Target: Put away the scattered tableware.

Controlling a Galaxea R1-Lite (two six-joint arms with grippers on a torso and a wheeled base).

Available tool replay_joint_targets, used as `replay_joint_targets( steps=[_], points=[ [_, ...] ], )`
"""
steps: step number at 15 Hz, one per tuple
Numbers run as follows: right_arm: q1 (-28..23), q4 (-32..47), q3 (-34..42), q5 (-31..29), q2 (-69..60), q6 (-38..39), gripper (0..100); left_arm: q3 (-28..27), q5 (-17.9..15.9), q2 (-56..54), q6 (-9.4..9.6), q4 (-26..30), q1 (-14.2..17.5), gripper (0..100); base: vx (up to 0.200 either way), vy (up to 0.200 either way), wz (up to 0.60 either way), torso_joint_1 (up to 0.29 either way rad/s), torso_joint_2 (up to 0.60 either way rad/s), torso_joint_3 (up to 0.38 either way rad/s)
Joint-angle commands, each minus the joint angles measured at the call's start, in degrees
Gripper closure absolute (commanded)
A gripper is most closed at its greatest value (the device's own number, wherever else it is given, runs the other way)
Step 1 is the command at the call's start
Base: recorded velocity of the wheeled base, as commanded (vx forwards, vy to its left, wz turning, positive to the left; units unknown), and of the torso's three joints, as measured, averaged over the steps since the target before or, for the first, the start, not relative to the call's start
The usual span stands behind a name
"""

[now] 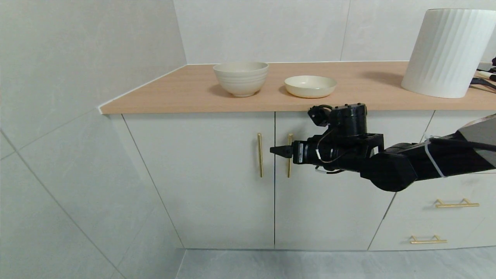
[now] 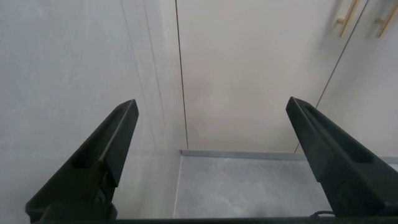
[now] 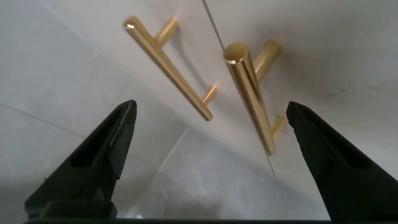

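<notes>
Right claw (image 1: 276, 150) gapes wide, empty, near the gold cupboard handle (image 1: 289, 167); left claw (image 2: 211, 104) likewise spread

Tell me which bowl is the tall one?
The left bowl: it is deep, with ribbed sides. The right bowl beside it is low and shallow.

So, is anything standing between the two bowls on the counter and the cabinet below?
Yes, if the cabinet is the goal: its left door and right door are both shut. The right gripper is open near the gold handles, gripping neither.
</notes>
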Motion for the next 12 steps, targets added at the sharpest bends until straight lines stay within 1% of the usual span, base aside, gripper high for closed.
replay_joint_targets(
  steps=[1, 7, 9, 12],
  points=[
    [0.27, -0.99, -0.04, -0.34, 2.16, -0.01, 0, 0.01, 0.02, 0.00, -0.02, -0.02, 0.00, 0, 0.000, 0.000, 0.00, 0.000, 0.00, 0.000],
    [1.33, -7.06, 0.31, -0.96, 4.27, 0.43, 0, 0.01, 0.02, 0.00, -0.02, -0.02, 0.00, 0, 0.000, 0.000, 0.00, 0.000, 0.00, 0.000],
    [2.38, -8.20, 0.31, -1.04, 4.80, 0.79, 0, 0.01, 0.02, 0.00, -0.02, -0.02, 0.00, 0, 0.000, 0.000, 0.00, 0.000, 0.00, 0.000],
    [3.26, -9.52, 0.67, -0.87, 4.45, 4.92, 0, 0.01, 0.02, 0.00, -0.02, -0.02, 0.00, 0, 0.000, 0.000, 0.00, 0.000, 0.00, 0.000]
  ],
)
